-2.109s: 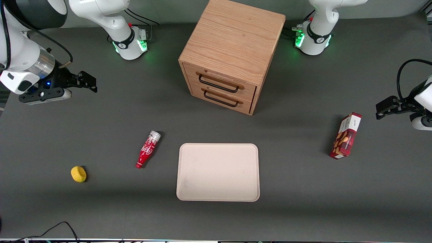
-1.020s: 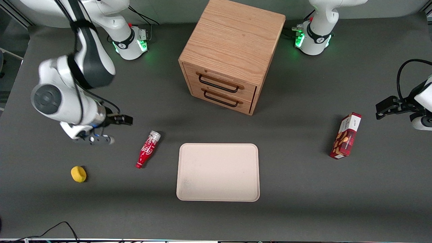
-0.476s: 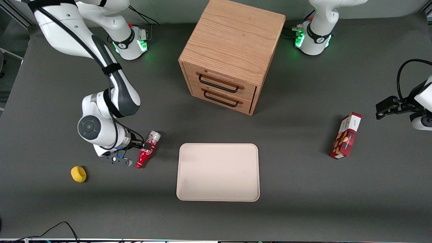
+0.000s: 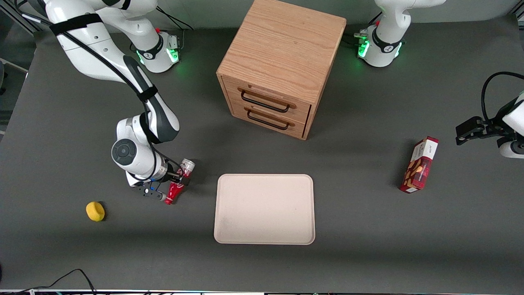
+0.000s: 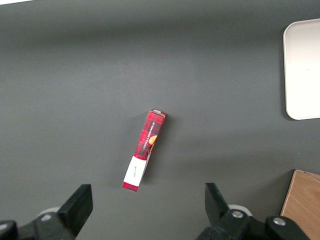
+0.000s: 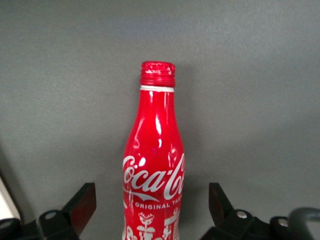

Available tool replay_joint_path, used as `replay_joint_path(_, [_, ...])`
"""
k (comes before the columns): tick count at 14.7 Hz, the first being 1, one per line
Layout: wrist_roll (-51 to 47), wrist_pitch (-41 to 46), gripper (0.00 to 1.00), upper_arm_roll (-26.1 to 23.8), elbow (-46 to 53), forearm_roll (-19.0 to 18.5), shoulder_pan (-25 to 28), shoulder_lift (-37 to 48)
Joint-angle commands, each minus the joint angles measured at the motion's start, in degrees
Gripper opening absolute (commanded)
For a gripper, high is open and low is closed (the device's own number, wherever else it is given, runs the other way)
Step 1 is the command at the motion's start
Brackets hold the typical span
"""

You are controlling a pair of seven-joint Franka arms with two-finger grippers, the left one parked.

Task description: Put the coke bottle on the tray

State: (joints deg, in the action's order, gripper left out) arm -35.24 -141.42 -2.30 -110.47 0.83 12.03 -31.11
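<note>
The coke bottle (image 4: 178,182) lies on its side on the dark table (image 4: 368,229), just beside the tray (image 4: 265,209) at about its ten o'clock, apart from the rim. The gripper (image 4: 175,182) hangs low over the bottle's middle, its fingers (image 6: 80,207) spread wide to either side of the red body without touching it. A yellow object (image 4: 95,211) sits at the bottle's eight o'clock, toward the working arm's end.

I count one coke bottle (image 4: 179,183), one tray (image 4: 264,209) and two grippers (image 4: 177,180). There's also one snack box (image 4: 419,164), one yellow ball (image 4: 95,211) and one cabinet (image 4: 281,65) with two drawers.
</note>
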Motion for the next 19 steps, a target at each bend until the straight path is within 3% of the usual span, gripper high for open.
replay_joint_path(1, [-2.12, -1.92, 0.99, 0.27, -0.63, -0.04, 1.33, -0.53])
replay_joint_path(4, [-2.12, -2.81, 0.73, 0.27, -0.54, -0.21, 1.33, -1.50])
replay_joint_path(5, [-2.12, -2.81, 0.56, 0.27, -0.54, -0.21, 1.24, -1.59])
replay_joint_path(7, [-2.12, -2.72, 0.00, 0.27, -0.54, -0.21, 1.24, -1.33])
replay_joint_path(10, [-3.77, -0.27, 0.00, 0.27, -0.80, -0.21, 1.16, 0.77])
replay_joint_path(16, [0.94, 17.11, 0.00, 0.27, 1.30, -0.04, -1.12, 13.24])
replay_joint_path(19, [2.98, 30.47, 0.00, 0.36, 7.52, -0.12, -1.66, 17.56])
